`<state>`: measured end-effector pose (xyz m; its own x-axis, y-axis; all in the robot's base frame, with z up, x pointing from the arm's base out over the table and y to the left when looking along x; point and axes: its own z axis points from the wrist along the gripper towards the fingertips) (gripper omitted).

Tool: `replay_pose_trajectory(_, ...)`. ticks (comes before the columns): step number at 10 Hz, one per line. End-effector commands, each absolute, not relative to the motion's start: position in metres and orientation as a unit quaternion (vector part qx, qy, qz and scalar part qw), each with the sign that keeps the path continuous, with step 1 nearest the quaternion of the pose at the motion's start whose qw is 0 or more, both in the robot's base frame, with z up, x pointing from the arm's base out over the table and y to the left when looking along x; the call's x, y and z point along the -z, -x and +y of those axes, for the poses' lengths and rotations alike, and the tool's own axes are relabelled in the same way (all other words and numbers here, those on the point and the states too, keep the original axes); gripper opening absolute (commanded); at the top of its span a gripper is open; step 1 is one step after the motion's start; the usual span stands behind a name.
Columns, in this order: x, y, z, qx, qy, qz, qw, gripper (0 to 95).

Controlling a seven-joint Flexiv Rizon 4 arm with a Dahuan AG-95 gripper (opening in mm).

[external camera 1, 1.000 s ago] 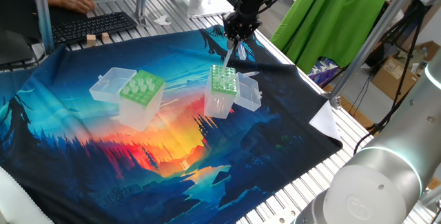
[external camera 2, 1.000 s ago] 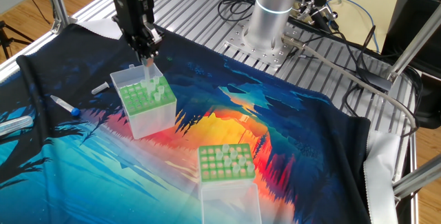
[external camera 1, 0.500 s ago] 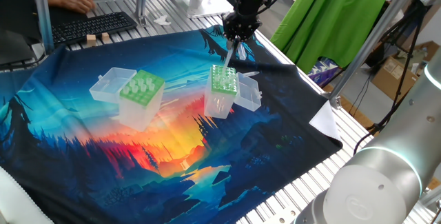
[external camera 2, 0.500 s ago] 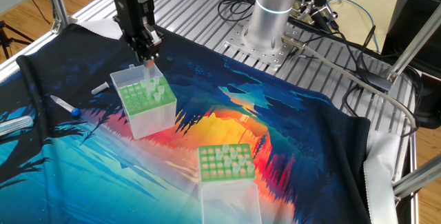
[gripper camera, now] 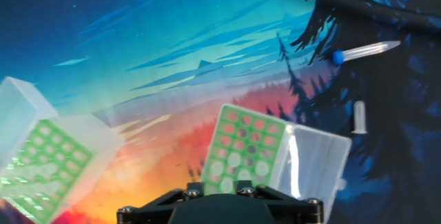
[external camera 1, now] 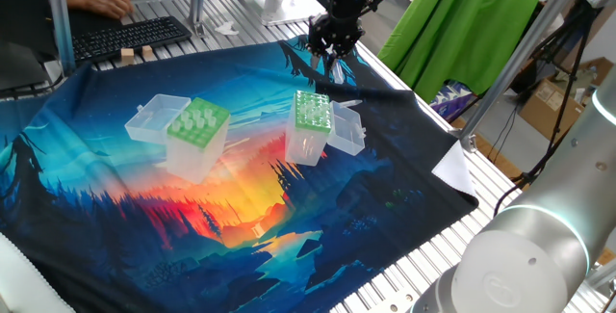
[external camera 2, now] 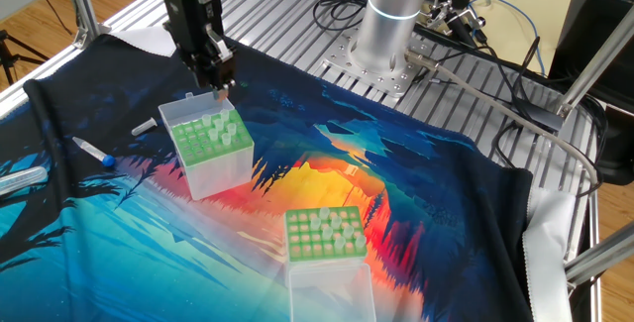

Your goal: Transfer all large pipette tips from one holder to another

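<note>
My gripper [external camera 1: 327, 53] hangs just above the far edge of the narrower holder [external camera 1: 310, 125] with the darker-green, finely holed top. Its fingers stand apart and open, with nothing between them. From the other side the gripper [external camera 2: 220, 82] sits over the back corner of that holder [external camera 2: 213, 159], where several large pipette tips [external camera 2: 226, 129] stand upright. The wider light-green holder [external camera 1: 197, 125] stands apart to the left and also carries tips [external camera 2: 327, 225]. Seen from the hand, the narrower holder [gripper camera: 241, 148] lies straight below and the wider holder [gripper camera: 41, 169] at lower left; my fingertips are out of sight.
The narrower holder's clear lid [external camera 1: 348, 132] lies open beside it. A blue-capped tube [external camera 2: 94, 151] and a small clear tube [external camera 2: 146, 126] lie on the cloth nearby. A keyboard [external camera 1: 130, 36] sits at the back, the robot base [external camera 2: 396, 15] beyond the cloth, and metal posts at the edges.
The jaws have opened and let go of the tip they held. That tip now stands in the narrower holder. The gripper has not moved.
</note>
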<state>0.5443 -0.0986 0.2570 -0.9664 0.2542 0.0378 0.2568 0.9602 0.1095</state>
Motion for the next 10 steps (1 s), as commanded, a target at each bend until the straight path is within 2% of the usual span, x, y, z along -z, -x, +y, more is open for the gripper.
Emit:
replay_pose_trajectory(1,-0.263,-0.543,-0.076,0.076,0.181,-0.98,0.018,0.0)
replay_pose_trajectory(4,-0.266,-0.54,-0.03,0.094,0.235,-0.967,0.027,0.0)
replay_pose_trajectory(10,-0.266,-0.557,0.032,0.086,0.277,-0.957,0.025,0.0)
